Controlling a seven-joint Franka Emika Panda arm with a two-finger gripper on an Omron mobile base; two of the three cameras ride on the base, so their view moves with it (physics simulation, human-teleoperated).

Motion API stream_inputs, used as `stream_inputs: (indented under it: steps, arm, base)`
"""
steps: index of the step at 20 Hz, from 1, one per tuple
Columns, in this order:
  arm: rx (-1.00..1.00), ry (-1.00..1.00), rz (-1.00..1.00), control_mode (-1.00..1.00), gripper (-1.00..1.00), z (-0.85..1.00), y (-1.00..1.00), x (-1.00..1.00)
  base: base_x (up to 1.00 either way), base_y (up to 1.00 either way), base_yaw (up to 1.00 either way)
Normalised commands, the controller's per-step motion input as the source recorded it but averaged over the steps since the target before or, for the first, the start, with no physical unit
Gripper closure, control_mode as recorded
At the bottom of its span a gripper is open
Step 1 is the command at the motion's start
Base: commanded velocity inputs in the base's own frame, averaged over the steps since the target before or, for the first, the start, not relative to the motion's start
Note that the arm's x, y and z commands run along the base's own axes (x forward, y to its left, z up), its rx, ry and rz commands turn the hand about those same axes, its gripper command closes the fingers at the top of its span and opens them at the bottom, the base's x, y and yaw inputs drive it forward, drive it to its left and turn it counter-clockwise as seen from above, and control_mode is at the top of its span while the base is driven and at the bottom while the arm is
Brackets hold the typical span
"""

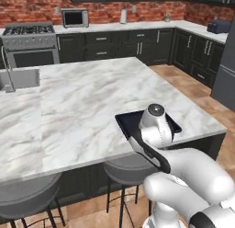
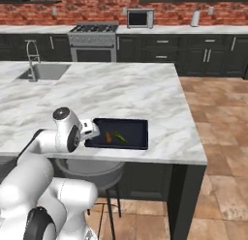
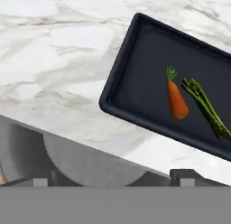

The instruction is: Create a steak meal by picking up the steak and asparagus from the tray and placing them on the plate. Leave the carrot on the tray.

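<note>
The dark tray [image 3: 135,78] lies on the marble island close to its near edge. On it rest the orange carrot [image 3: 177,100] with its green top and, right beside it, the green asparagus [image 3: 207,109]. From the right base, the tray [image 2: 131,125] holds the carrot [image 2: 108,137] and asparagus [image 2: 120,137] in its front left part. My gripper [image 3: 113,182] hovers over the counter edge just off the tray's left end, open, with nothing between its fingertips [image 3: 40,181]. The steak and the plate are out of view.
The marble island [image 2: 121,94] stretches back to a sink [image 2: 43,71] at its far left. Round grey stools [image 2: 87,169] stand under the near edge, below my hand. In the left base view my own arm covers part of the tray [image 1: 128,121].
</note>
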Motion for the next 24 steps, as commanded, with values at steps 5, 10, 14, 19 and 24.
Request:
stream_inputs:
  steps: [5,10,14,19,24]
  arm:
    - [0.00,0.00,0.00,1.00,-1.00,0.00,0.00,0.00]
    - [0.05,-0.01,-0.03,-1.00,-1.00,0.00,-0.41,0.39]
    - [0.03,0.00,-0.05,-1.00,-1.00,0.00,-0.58,0.35]
    - [0.03,0.01,0.00,-1.00,-1.00,0.00,-0.64,0.32]
    - [0.02,0.03,0.00,-1.00,-1.00,-0.04,-0.59,0.06]
  base:
    - [0.81,-0.06,0.00]
    - [0.00,0.00,0.00]
    - [0.00,0.00,0.00]
    - [0.00,0.00,0.00]
    - [0.00,0.00,0.00]
